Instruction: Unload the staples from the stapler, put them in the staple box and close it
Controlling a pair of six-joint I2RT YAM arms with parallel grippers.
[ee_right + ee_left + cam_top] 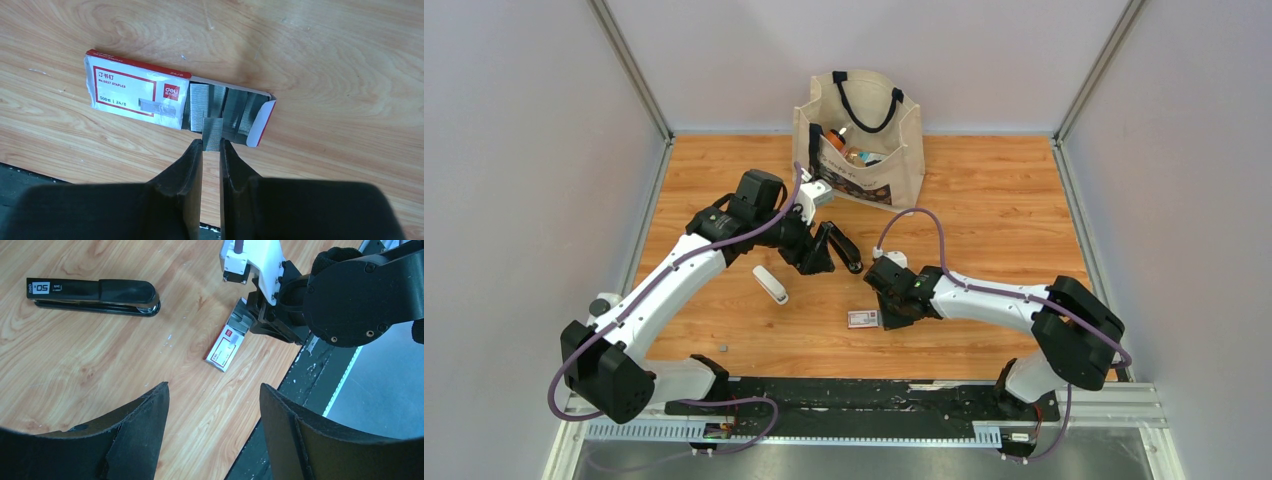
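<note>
Slim black stapler (95,292) lying flat on wooden desk (75,365), apart from left pincer (214,389), fingers wide apart, empty. Seen only from right wrist: right pincer (211,145) nearly together, clamped on short grey staple strip (212,131) over open red-and-white cardboard box (135,92).

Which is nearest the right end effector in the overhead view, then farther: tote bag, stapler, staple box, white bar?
1. staple box, at the right end effector, which pinches staples.
2. stapler, beyond it, mid-table.
3. white bar, farther left.
4. tote bag, far back.
</note>
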